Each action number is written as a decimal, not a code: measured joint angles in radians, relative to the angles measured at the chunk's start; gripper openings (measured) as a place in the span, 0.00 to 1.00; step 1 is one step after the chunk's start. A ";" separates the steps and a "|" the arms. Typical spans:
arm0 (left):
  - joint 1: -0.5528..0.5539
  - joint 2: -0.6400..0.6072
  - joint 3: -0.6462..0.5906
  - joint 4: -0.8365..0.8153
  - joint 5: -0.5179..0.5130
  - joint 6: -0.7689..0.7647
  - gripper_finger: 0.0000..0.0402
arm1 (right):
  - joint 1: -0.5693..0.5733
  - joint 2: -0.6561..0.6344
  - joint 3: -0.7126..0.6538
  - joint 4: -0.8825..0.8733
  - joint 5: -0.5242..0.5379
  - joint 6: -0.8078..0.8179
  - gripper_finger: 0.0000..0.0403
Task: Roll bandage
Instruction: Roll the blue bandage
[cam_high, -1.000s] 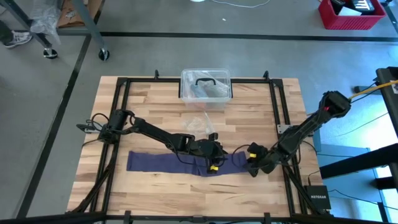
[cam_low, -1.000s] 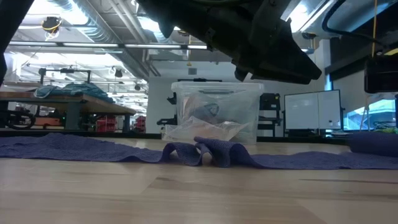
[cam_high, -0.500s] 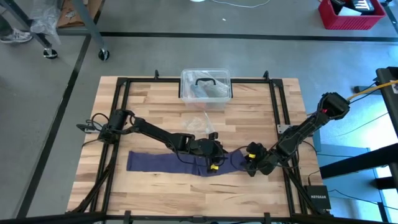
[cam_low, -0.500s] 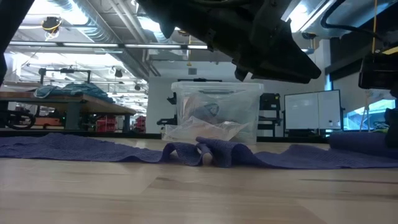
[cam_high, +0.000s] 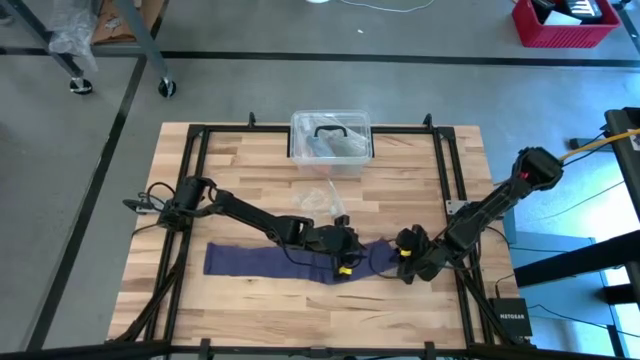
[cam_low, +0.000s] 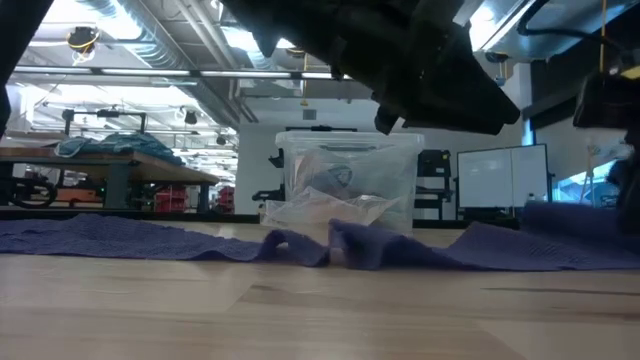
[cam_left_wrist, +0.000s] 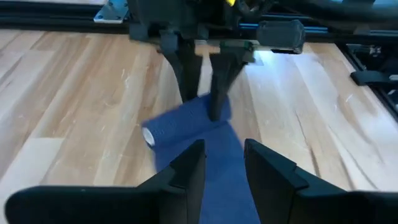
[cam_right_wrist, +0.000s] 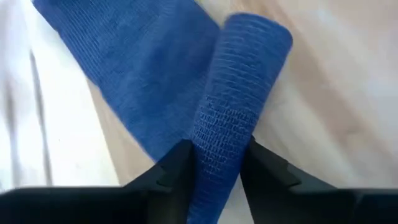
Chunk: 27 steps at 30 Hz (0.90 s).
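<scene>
Light came down even and bright over the table (cam_high: 250, 170) in the high view, shadows beneath the arms soft and short. The low view ran backlit: ceiling lamps and bright windows glared behind, and the arm overhead went to near black silhouette. The near tabletop lay soft, out of focus. In the left wrist view the fingers (cam_left_wrist: 186, 174) were dark and blurred up close. The right wrist view was washed pale at its edges, and the bandage (cam_right_wrist: 236, 118) showed sharp weave.
</scene>
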 joint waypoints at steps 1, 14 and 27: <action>0.000 -0.006 0.015 -0.034 0.000 -0.001 0.26 | 0.000 -0.016 0.034 -0.068 0.006 -0.040 0.25; -0.043 -0.151 0.273 -0.452 -0.179 0.156 0.26 | 0.000 -0.074 0.445 -0.305 0.126 -0.764 0.13; -0.106 -0.158 0.272 -0.491 -0.242 0.196 0.26 | -0.020 -0.072 0.446 -0.202 0.119 -0.943 0.13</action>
